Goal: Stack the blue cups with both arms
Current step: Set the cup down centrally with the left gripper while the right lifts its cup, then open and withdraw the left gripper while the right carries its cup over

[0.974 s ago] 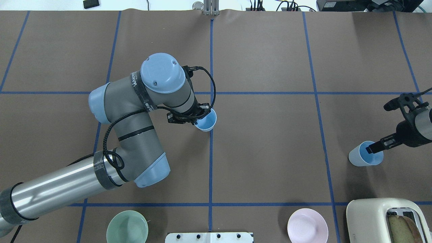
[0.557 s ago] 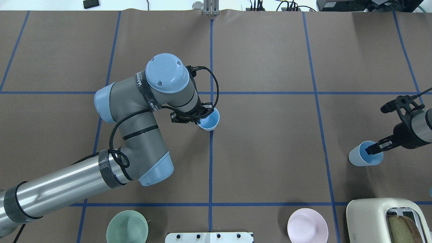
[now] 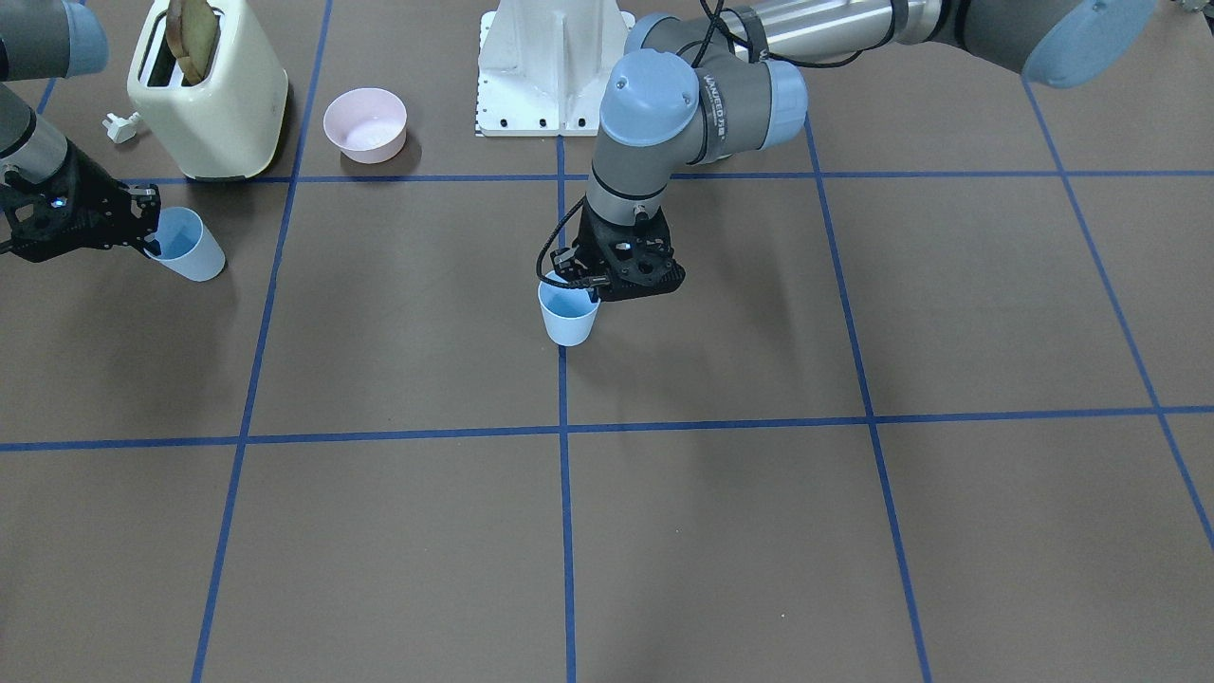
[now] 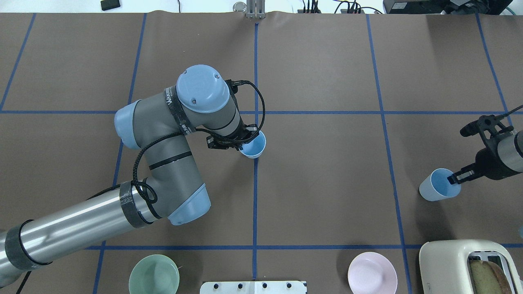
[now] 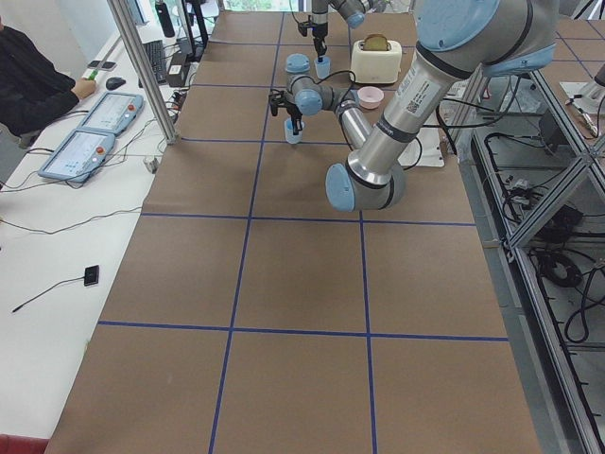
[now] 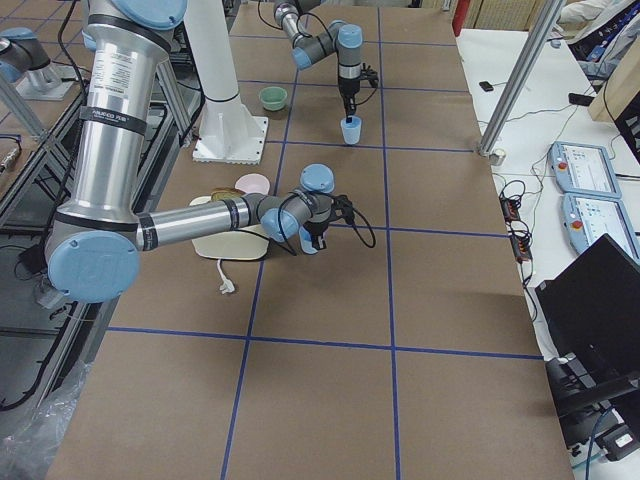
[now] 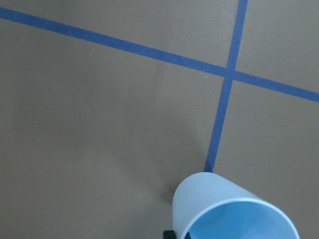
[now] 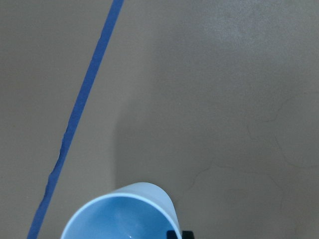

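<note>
1. The first blue cup [image 4: 254, 146] is straight out in front of the white pedestal base [image 3: 555, 66], well apart from it, on the blue tape line [image 3: 565, 474] that runs forward from the base across the tabletop [image 3: 759, 522].
2. The left arm [image 4: 171, 163] reaches out from the base's left side and bends down over this cup. Its jaws sit at the rim on the side toward the base's left and look clamped on the cup wall, though the wrist body hides most of the contact.
3. The cup stands upright with its mouth up. Whether its bottom touches the tabletop I cannot tell.
4. The second blue cup [image 4: 433, 191] lies far out to the base's right and a little farther forward than the base.
5. The right arm [image 4: 500, 157] comes in from farther out on the base's right. Its jaws are clamped on this cup's rim, with one finger [image 4: 457, 178] inside the mouth.
6. This cup is tilted, with its rim leaning away from the base.
7. The two cups are well apart, with neither inside the other.
8. A pink bowl [image 3: 365, 123] sits near the base on its right, and a cream toaster [image 3: 213, 104] stands beyond it. A mint-green bowl [image 4: 154, 274] sits near the base on its left.
</note>
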Available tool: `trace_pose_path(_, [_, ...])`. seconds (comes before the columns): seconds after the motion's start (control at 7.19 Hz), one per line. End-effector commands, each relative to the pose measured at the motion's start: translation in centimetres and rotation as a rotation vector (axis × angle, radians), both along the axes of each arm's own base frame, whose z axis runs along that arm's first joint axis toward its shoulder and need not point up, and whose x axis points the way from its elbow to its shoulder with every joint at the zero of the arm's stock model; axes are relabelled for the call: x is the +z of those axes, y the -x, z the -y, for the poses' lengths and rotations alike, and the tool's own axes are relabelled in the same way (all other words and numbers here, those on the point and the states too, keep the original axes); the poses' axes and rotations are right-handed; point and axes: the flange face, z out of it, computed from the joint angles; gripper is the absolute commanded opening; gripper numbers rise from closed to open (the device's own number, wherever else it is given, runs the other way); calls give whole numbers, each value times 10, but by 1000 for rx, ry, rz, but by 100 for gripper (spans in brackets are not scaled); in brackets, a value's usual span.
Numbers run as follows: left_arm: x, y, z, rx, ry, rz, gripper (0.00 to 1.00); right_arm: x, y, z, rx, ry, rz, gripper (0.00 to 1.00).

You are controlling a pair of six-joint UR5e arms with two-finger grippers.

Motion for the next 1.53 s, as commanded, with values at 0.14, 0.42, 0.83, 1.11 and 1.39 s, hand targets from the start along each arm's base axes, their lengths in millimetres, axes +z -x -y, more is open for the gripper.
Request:
trace_pose_path(0.14, [3, -5, -2, 7, 1, 5, 0, -31, 1, 21, 17, -29, 63, 0])
trace_pose_path(0.42, [3, -4, -1, 9, -3, 5, 9, -58, -21, 43, 24, 0, 163, 0])
trace_pose_path(0.83, [10, -15, -2, 19, -6, 3, 33, -101, -11, 70, 46, -12, 193, 0])
trace_pose_path(1.11, [5, -15, -3, 26, -28, -18, 61, -140, 1, 91, 64, 0, 202, 0])
trace_pose_path(1.39, [1, -12, -3, 29, -35, -23, 65, -177, 12, 105, 102, 44, 214, 0])
